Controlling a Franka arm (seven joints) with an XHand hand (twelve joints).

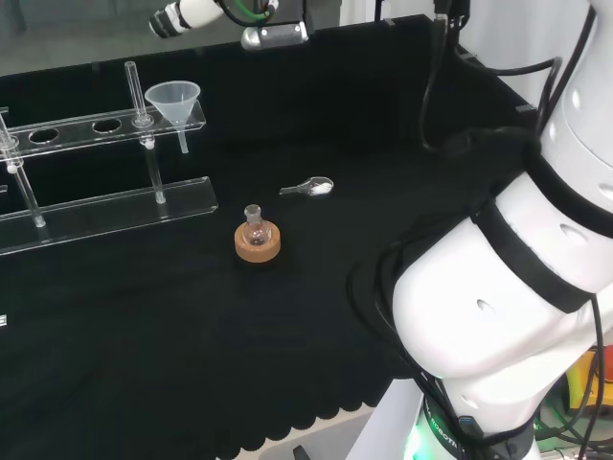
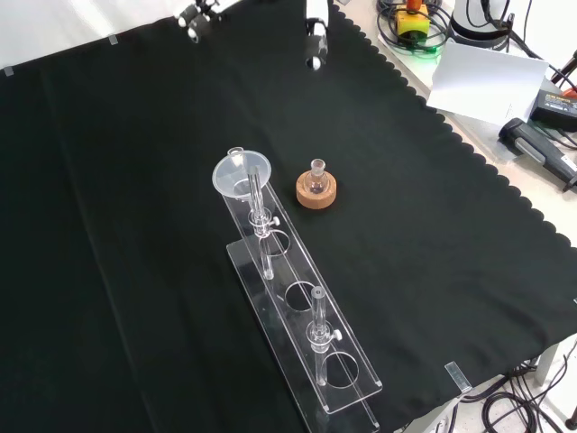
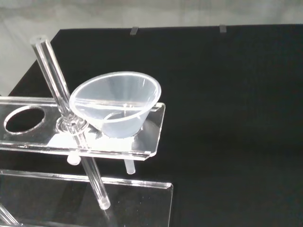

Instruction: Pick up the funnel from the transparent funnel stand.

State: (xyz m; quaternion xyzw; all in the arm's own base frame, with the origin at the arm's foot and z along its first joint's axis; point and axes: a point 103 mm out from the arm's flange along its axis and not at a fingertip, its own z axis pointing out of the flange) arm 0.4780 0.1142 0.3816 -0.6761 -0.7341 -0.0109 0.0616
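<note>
A clear plastic funnel (image 1: 173, 101) (image 2: 242, 173) (image 3: 116, 101) sits in the end hole of the transparent funnel stand (image 1: 96, 125) (image 2: 308, 317) (image 3: 144, 142), its stem hanging below the upper plate. The stand's other holes hold nothing, and an upright clear rod rises beside the funnel. The hand (image 1: 177, 17) hovers at the head view's top edge, above and behind the funnel and apart from it. In the front view its fingers (image 2: 315, 38) reach in from the top, straight and spread, holding nothing.
A small round flask (image 1: 255, 226) (image 2: 316, 177) stands on a cork ring (image 1: 258, 244) (image 2: 316, 194) near the stand's funnel end. A small scoop (image 1: 308, 188) lies on the cloth beyond it. The arm's white links (image 1: 517, 278) rise at the head view's right.
</note>
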